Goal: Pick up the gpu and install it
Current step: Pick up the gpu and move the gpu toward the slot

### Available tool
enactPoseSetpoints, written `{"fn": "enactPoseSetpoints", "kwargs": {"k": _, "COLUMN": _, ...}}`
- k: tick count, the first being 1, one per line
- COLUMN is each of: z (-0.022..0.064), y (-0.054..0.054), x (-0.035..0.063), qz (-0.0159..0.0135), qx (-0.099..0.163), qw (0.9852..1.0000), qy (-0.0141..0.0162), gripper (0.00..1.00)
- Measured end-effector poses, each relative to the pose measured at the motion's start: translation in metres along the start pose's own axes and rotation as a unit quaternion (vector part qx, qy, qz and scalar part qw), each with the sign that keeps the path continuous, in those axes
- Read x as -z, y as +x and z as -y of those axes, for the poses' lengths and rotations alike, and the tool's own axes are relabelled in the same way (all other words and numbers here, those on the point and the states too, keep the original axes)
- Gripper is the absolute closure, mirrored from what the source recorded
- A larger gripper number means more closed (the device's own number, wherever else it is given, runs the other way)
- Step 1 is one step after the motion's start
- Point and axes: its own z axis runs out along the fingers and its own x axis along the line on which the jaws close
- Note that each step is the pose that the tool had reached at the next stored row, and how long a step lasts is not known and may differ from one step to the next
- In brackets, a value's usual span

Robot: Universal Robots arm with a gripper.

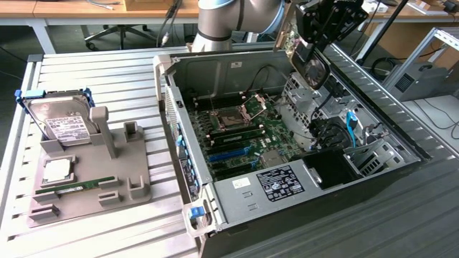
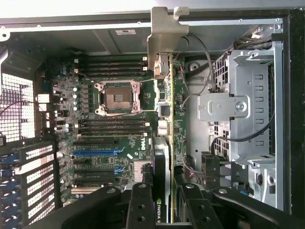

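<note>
My gripper [image 1: 310,47] hangs over the far side of the open computer case [image 1: 237,191], shut on the gpu [image 1: 314,69]. The card hangs edge-down above the drive-cage side of the case, clear of the motherboard [image 1: 237,134]. In the wrist view the gpu [image 2: 164,105] shows edge-on between my fingers [image 2: 139,206], its silver end bracket [image 2: 164,36] pointing away from me. Its black cooler face [image 2: 161,162] sits just below the jaws. Under it lie the motherboard [image 2: 109,143] and its blue and black expansion slots [image 2: 95,152].
A grey fixture tray [image 1: 86,172] at the exterior view's left carries a silver hard drive [image 1: 63,122], a memory stick [image 1: 75,186] and a square chip [image 1: 56,170]. Inside the case are the CPU socket [image 2: 117,98], cables and a metal drive cage [image 2: 252,95].
</note>
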Motion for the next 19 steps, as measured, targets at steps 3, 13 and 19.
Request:
{"fn": "enactPoseSetpoints", "kwargs": {"k": 3, "z": -0.0001, "y": -0.0028, "x": 0.0000, "qz": -0.0001, "qx": 0.001, "qw": 1.0000, "qy": 0.0000, "gripper": 0.73}}
{"fn": "enactPoseSetpoints", "kwargs": {"k": 13, "z": -0.0001, "y": -0.0058, "x": 0.0000, "qz": -0.0001, "qx": 0.001, "qw": 1.0000, "qy": 0.0000, "gripper": 0.73}}
{"fn": "enactPoseSetpoints", "kwargs": {"k": 19, "z": -0.0001, "y": -0.0058, "x": 0.0000, "qz": 0.0000, "qx": 0.001, "qw": 1.0000, "qy": 0.0000, "gripper": 0.73}}
